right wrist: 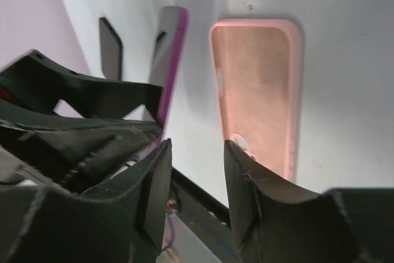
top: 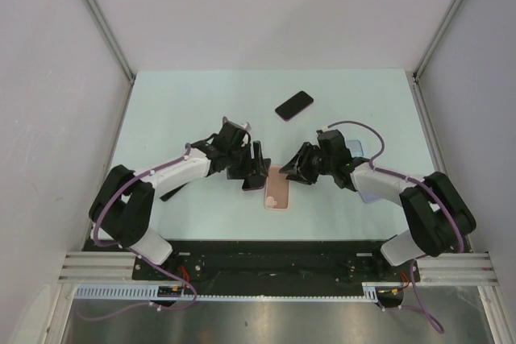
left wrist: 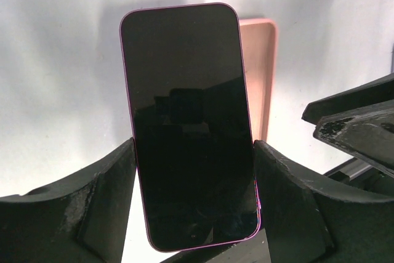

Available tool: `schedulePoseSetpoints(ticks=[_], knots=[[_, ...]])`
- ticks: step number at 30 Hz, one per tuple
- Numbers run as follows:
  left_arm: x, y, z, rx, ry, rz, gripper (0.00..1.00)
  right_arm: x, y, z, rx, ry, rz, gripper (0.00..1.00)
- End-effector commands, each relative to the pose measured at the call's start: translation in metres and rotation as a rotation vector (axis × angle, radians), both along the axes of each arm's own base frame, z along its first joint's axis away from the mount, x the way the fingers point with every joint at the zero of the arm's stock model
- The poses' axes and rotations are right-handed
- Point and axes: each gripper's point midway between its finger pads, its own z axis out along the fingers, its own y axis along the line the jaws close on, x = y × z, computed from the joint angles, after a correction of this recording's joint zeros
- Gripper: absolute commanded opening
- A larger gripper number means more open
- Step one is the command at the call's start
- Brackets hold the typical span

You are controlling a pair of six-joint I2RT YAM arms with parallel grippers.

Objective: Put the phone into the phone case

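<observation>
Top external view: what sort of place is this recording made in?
Most likely a lab robot cell: plain white panel walls on metal frame posts box in a pale table, and the left arm and right arm are mounted on a slotted metal rail at its near edge.

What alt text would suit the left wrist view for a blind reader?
A purple-edged smartphone with a dark screen is clamped by its long sides in the black left gripper. Behind it, a pink phone case lies on the white table.
</observation>
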Motion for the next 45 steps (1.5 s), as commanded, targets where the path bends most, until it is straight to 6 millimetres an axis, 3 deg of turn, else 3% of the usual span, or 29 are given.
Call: schedulePoseSetpoints(ticks=[1,16,25,34,36,39,43,45], knots=[[0.004,-0.012,0.018,-0.096,-0.058,0.009,0.46,0.008,0.030,0.019,0.179,0.048,-0.036,0.45],[0.002,-0.014,0.039,-0.173,-0.140,-0.008,0.46,0.024,0.038,0.000,0.221,0.142,-0.153,0.46],[-0.003,-0.017,0.036,-0.197,-0.136,-0.032,0.46,0.030,0.045,-0.008,0.253,0.150,-0.157,0.44],[-0.005,-0.020,0.035,-0.215,-0.130,-0.049,0.47,0.027,0.053,-0.014,0.275,0.157,-0.123,0.22],[-0.007,-0.020,0.035,-0.215,-0.125,-0.053,0.48,0.029,0.050,-0.011,0.275,0.141,-0.127,0.12],[-0.008,-0.018,0.037,-0.204,-0.119,-0.048,0.59,0.033,0.044,-0.002,0.282,0.109,-0.124,0.00],[-0.009,-0.019,0.051,-0.211,-0.131,-0.067,0.81,0.037,0.027,0.004,0.256,0.071,-0.120,0.00],[-0.009,-0.017,0.054,-0.195,-0.137,-0.072,0.84,0.036,0.022,0.010,0.254,0.034,-0.072,0.00]])
